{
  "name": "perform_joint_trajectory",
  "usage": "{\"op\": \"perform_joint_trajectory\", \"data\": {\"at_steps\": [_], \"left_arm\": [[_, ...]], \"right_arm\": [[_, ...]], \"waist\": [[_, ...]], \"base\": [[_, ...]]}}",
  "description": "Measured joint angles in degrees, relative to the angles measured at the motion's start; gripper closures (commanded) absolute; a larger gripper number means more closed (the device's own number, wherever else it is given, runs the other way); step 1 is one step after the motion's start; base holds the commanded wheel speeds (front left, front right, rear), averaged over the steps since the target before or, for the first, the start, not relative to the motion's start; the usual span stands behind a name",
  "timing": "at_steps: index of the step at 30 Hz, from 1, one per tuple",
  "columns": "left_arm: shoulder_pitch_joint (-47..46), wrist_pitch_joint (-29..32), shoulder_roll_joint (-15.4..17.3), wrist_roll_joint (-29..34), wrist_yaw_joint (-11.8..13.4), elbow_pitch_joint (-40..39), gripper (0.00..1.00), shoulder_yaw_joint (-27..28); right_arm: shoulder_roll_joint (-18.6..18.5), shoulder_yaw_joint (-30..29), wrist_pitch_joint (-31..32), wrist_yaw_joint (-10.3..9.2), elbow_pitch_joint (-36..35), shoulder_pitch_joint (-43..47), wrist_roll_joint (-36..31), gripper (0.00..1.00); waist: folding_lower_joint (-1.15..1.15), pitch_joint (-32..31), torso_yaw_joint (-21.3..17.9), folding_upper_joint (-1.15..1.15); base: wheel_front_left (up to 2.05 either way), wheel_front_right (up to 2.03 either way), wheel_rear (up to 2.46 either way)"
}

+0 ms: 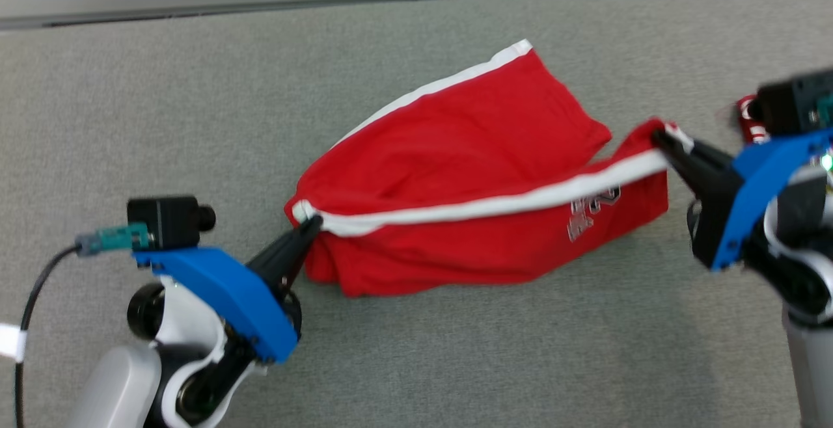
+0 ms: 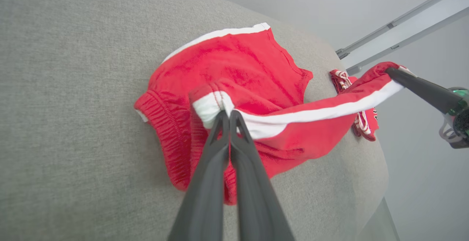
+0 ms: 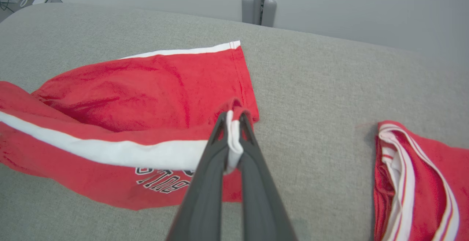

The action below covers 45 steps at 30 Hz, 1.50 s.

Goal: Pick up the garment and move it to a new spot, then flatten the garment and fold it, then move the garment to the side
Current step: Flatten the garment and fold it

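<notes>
Your left tool (image 1: 311, 223) was pinched shut on the garment (image 1: 468, 155), its fingertips clamped on the white-tipped corner at the garment's waistband (image 2: 161, 112) end. Your right tool (image 1: 660, 135) was likewise closed tight, with a fold of white and red trim caught between its fingers at the garment's opposite end, the leg hem. Between the two grips the white stripe (image 1: 488, 205) ran nearly taut along the garment's near edge, lifted a little off the surface, while the printed panel hung below it and touched down.

The rest of the garment, a pair of red shorts, lay rumpled on the grey tabletop (image 1: 163, 90). Its far leg was spread flat behind the stripe, and the waistband was bunched up at the left grip. Beyond the garment's hem end, well apart from it, a striped red cloth (image 3: 414, 182) sat on the same tabletop.

By my reading, you were in the folding step. The pick-up looked done, since both corners were in hand and one edge was stretched out, but the garment was far from smooth. What remained was finishing the fold and moving the garment aside. Whether it had reached its new spot, I could not tell.
</notes>
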Motion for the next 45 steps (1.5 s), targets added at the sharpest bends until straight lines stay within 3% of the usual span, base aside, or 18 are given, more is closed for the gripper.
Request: {"op": "perform_joint_trajectory", "data": {"at_steps": [5, 17, 18, 19, 20, 21, 22, 29, 35, 36, 38, 39, 40, 41, 45], "left_arm": [[-8.5, -1.5, -4.5, -1.8, 0.4, 7.9, 1.0, 1.8], [-16.1, -5.6, -8.0, -0.1, -0.9, 19.0, 1.0, 1.3], [-16.3, -6.0, -8.2, -0.1, -1.1, 19.5, 1.0, 1.1], [-16.5, -6.2, -8.4, -0.1, -1.3, 20.1, 1.0, 1.1], [-16.7, -6.6, -8.5, -0.1, -1.7, 20.4, 0.65, 1.0], [-16.7, -6.9, -8.6, 0.1, -2.0, 20.7, 0.2, 0.7], [-16.7, -7.4, -8.8, 0.3, -2.2, 20.9, 0.0, 0.6], [-13.8, -13.8, -9.9, 1.8, -4.8, 21.5, 0.0, 0.2], [-9.6, -27.5, -9.3, 7.9, -6.8, 23.2, 0.0, 1.1], [-9.6, -27.5, -9.3, 7.9, -6.8, 23.2, 0.0, 1.1], [-9.0, -36.1, -9.0, 11.4, -8.6, 25.0, 0.0, 1.4], [-9.0, -36.1, -9.0, 11.4, -8.6, 25.0, 0.0, 1.4], [-9.1, -41.7, -8.5, 15.4, -8.4, 27.9, 0.0, 1.4], [-9.3, -43.7, -8.1, 17.5, -8.0, 29.4, 0.0, 1.3], [-10.8, -46.1, -7.5, 23.0, -7.5, 32.7, 0.0, 0.9]], "right_arm": [[-1.1, 2.7, -3.6, 0.0, 12.0, -14.0, 0.7, 1.0], [-1.1, 7.6, -11.6, 0.0, 29.7, -27.9, 0.4, 1.0], [-1.2, 8.0, -12.6, 0.0, 30.6, -28.7, 0.7, 0.86], [-1.2, 8.4, -13.6, 0.0, 31.5, -29.3, 1.0, 0.43], [-1.2, 8.7, -14.6, 0.0, 32.4, -29.8, 1.3, 0.0], [-1.2, 9.1, -15.6, 0.0, 33.4, -30.1, 1.6, 0.0], [-1.2, 9.5, -16.3, 0.0, 34.2, -30.4, 2.0, 0.0], [-2.3, 12.2, -23.4, 0.0, 37.2, -30.2, 7.1, 0.0], [-6.0, 13.2, -26.5, 0.0, 39.3, -24.6, 9.6, 0.0], [-6.0, 13.2, -26.5, 0.0, 39.3, -24.6, 9.6, 0.0], [-7.0, 12.2, -27.8, 0.0, 40.1, -22.6, 10.0, 0.0], [-7.0, 12.2, -27.8, 0.0, 40.1, -22.6, 10.0, 0.0], [-7.3, 11.8, -28.5, 0.0, 40.9, -21.8, 10.0, 0.0], [-7.3, 11.6, -28.7, 0.0, 41.3, -21.4, 10.0, 0.0], [-7.2, 11.2, -29.9, 0.0, 42.2, -21.3, 9.8, 0.0]], "waist": [[0.0, 3.8, 2.6, 0.0], [0.0, 9.3, 6.9, 0.0], [0.0, 9.5, 7.1, 0.0], [0.0, 9.7, 7.4, 0.0], [0.0, 9.8, 7.7, 0.0], [0.0, 9.8, 7.9, 0.0], [0.0, 9.9, 8.2, 0.0], [0.0, 7.0, 9.2, 0.0], [-0.02, 2.5, 9.7, 0.0], [-0.02, 2.5, 9.7, 0.0], [-0.03, 1.3, 9.6, 0.0], [-0.03, 1.3, 9.6, 0.0], [-0.03, 1.3, 9.7, 0.0], [-0.03, 1.4, 9.8, 0.0], [-0.03, 2.2, 9.9, 0.0]], "base": [[0.0, 0.0, 0.0], [0.0, 0.0, 0.0], [0.0, 0.0, 0.0], [0.0, 0.0, 0.0], [0.0, 0.0, 0.0], [0.0, 0.0, 0.0], [0.0, 0.0, 0.0], [0.0, 0.0, 0.0], [0.0, 0.0, 0.0], [0.0, 0.0, 0.0], [0.0, 0.0, 0.0], [0.0, 0.0, 0.0], [0.0, 0.0, 0.0], [0.0, 0.0, 0.0], [0.0, 0.0, 0.0]]}}
